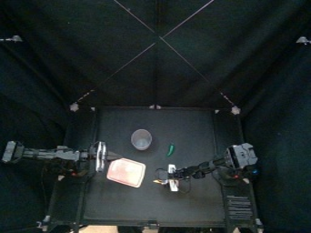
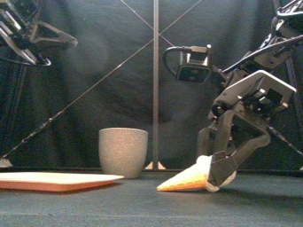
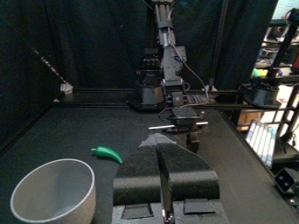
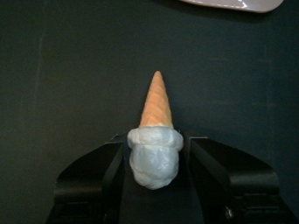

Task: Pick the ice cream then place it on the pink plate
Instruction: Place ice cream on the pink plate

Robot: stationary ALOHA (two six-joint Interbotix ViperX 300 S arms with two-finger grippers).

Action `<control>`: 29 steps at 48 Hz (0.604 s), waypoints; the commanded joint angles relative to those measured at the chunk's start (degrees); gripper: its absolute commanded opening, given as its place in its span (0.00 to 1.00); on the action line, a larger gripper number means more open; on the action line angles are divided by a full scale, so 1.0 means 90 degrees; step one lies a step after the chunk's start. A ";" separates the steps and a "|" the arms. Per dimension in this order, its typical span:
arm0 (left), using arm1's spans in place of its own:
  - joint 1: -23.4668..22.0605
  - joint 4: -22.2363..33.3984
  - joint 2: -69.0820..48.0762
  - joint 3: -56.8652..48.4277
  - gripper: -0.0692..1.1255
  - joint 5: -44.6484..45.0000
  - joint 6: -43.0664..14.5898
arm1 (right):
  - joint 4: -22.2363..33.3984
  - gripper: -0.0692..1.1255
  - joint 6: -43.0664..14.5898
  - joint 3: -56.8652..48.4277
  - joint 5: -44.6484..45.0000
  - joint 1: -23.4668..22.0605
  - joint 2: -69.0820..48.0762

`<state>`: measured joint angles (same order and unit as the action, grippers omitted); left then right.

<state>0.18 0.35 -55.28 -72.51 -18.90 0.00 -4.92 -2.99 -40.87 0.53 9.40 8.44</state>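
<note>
The ice cream (image 4: 156, 131), a tan cone with a pale blue scoop, lies between my right gripper's (image 4: 156, 162) jaws, which are open around the scoop. Seen from the front, the ice cream (image 2: 187, 179) lies on the table with its cone tip pointing toward the pink plate (image 2: 53, 180), and the right gripper's open jaws are around its scoop end. From above, the pink plate (image 1: 125, 171) lies left of the right gripper (image 1: 172, 178). My left gripper (image 3: 167, 171) is shut and holds nothing; it hangs high at the table's left (image 1: 97, 157).
A tall grey speckled cup (image 1: 142, 138) stands behind the plate; it also shows in the front view (image 2: 123, 152) and the left wrist view (image 3: 52, 192). A small green toy (image 1: 173, 148) lies to the cup's right, behind the right gripper.
</note>
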 commanded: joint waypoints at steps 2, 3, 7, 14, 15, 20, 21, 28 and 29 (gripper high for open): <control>0.0010 0.0000 0.0020 0.0088 0.03 -0.0059 0.0000 | 0.0039 0.60 0.0039 0.0195 0.0010 -0.0049 -0.0146; 0.0010 0.0000 0.0020 0.0098 0.03 -0.0059 0.0000 | 0.0059 0.59 0.0049 0.0234 0.0000 -0.0059 -0.0176; 0.0020 0.0000 0.0020 0.0098 0.03 -0.0059 0.0000 | 0.0195 0.58 0.0059 0.0439 0.0010 -0.0117 -0.0225; 0.0020 0.0000 0.0010 0.0049 0.03 -0.0020 0.0000 | 0.0576 0.58 0.0049 0.1133 0.0010 -0.0166 -0.0244; 0.0020 0.0000 0.0020 0.0029 0.03 -0.0020 0.0000 | 0.0635 0.58 0.0049 0.1250 0.0020 -0.0176 -0.0225; 0.0020 0.0000 0.0010 -0.0029 0.03 -0.0020 0.0010 | 0.0850 0.58 0.0039 0.1914 0.0107 -0.0234 -0.0029; 0.0020 0.0010 0.0010 -0.0039 0.03 -0.0029 0.0010 | 0.0859 0.58 0.0039 0.1973 0.0117 -0.0244 0.0010; 0.0029 0.0000 0.0010 -0.0098 0.03 -0.0020 0.0020 | 0.0938 0.58 0.0049 0.2793 0.0146 -0.0332 0.0566; 0.0029 0.0010 0.0000 -0.0107 0.03 -0.0020 0.0020 | 0.0947 0.58 0.0049 0.2891 0.0156 -0.0342 0.0664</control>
<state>0.26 0.26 -55.37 -74.00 -18.90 0.09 3.43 -2.64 -18.98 1.93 7.03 13.71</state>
